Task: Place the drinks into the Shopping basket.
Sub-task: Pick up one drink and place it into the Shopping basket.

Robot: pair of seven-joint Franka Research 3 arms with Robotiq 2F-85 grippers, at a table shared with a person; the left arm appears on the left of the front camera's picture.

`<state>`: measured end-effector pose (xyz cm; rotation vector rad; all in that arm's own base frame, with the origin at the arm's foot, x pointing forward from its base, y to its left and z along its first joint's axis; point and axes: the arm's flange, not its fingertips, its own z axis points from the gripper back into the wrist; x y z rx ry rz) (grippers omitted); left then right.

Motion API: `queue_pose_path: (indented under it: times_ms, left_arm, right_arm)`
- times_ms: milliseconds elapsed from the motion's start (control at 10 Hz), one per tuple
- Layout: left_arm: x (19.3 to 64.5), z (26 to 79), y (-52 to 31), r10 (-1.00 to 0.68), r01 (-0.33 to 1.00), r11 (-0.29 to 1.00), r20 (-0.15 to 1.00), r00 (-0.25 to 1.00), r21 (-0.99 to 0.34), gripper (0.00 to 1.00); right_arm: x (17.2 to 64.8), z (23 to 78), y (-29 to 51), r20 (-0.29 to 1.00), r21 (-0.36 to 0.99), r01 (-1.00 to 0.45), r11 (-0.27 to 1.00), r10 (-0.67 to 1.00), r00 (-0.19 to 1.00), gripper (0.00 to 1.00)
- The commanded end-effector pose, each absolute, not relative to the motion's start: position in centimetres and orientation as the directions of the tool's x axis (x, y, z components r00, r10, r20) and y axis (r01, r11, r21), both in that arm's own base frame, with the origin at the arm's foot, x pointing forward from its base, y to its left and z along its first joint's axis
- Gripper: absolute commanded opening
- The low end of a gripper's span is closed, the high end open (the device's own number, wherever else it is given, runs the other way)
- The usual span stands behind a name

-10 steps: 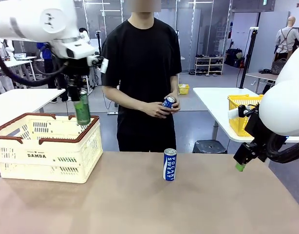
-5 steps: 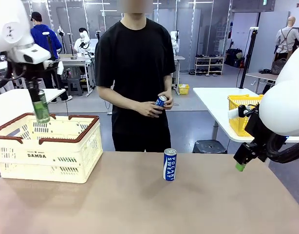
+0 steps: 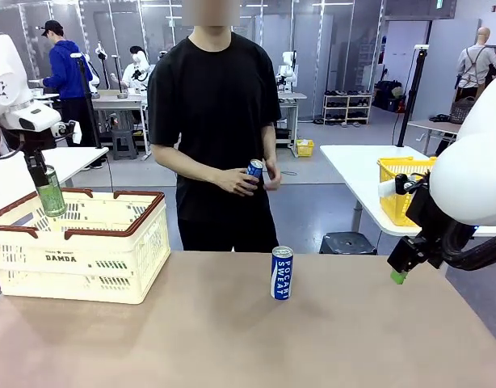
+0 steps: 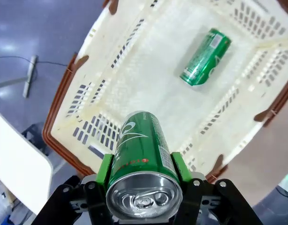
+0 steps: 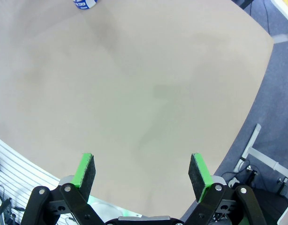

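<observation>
Slim green metal can (image 4: 141,140) hanging over cream-white slotted plastic basket (image 3: 111,263), left claw (image 4: 142,165) clamping it between green pads. Second green can (image 4: 206,57) lying on its side on basket floor. Blue "Pocari Sweat" can (image 3: 281,273) standing mid-desk (image 3: 232,339). Another blue can (image 3: 254,169) sitting in person's hands (image 3: 236,181). Right claw (image 5: 141,169) hanging wide apart over bare desk, holding nothing.

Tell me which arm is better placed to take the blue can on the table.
Right. The right fingers stand open and empty, nearer the slim blue metal can; the left fingers hold a green metal can over the cream plastic basket.
</observation>
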<state>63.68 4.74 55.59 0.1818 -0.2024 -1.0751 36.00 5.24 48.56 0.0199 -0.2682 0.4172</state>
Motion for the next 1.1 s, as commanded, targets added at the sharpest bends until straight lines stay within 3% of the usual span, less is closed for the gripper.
queue_pose_path:
  times_ms: [0,100,200,500,1000]
  left_arm:
    - [63.9,54.2,6.2,-0.886,0.858,0.462,0.164,0.434,0.224,0.59]
    - [64.0,53.8,6.6,-0.879,0.853,0.473,0.18,0.441,0.221,0.59]
    - [64.0,54.6,5.6,-0.882,0.853,0.47,0.103,0.459,0.228,0.59]
    - [64.0,54.6,5.6,-0.882,0.853,0.47,0.103,0.459,0.228,0.59]
    - [65.5,49.4,5.8,-0.917,0.91,0.391,0.143,0.372,0.138,0.59]
  right_arm:
    - [36.0,48.5,5.1,0.262,-0.032,-0.402,0.915,0.395,0.88,1.0]
    - [36.0,48.5,5.1,0.262,-0.032,-0.402,0.915,0.395,0.88,1.0]
    - [36.0,48.5,5.1,0.262,-0.032,-0.402,0.915,0.395,0.88,1.0]
    - [36.0,48.5,5.1,0.262,-0.032,-0.402,0.915,0.395,0.88,1.0]
    - [36.0,48.5,5.1,0.262,-0.032,-0.402,0.915,0.395,0.88,1.0]
